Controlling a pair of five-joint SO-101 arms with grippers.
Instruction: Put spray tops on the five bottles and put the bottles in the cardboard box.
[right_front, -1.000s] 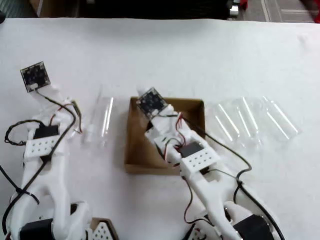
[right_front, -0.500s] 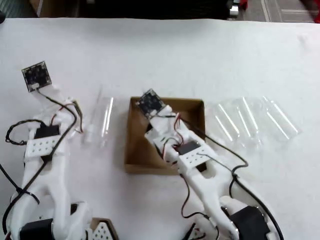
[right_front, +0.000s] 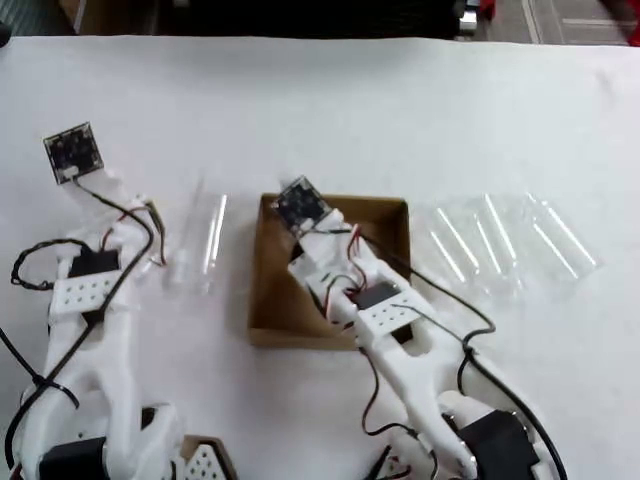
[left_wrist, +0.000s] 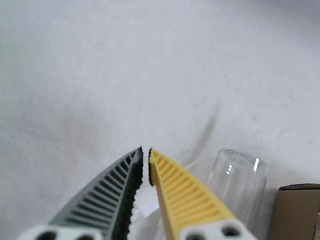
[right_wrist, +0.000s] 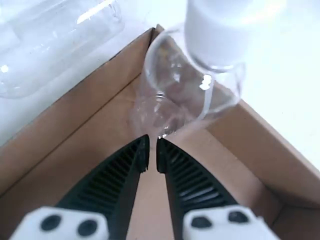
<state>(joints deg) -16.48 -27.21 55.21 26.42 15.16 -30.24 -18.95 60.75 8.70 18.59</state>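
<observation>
White bench (right_front: 400, 100): one capped bottle (right_wrist: 190, 85) in the box (right_front: 265, 300), mid-bench. Four left, apparently uncapped: single bottle (right_front: 197, 245) left-side, three bottles (right_front: 495, 245) right-side. Left pincer (left_wrist: 145, 162) and right pincer (right_wrist: 152, 147) closed, empty.

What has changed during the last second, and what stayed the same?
The right arm sank slightly over the cardboard box; nothing was grasped or released. The left arm, the bottle beside it and the bottles right of the box stayed put.
</observation>
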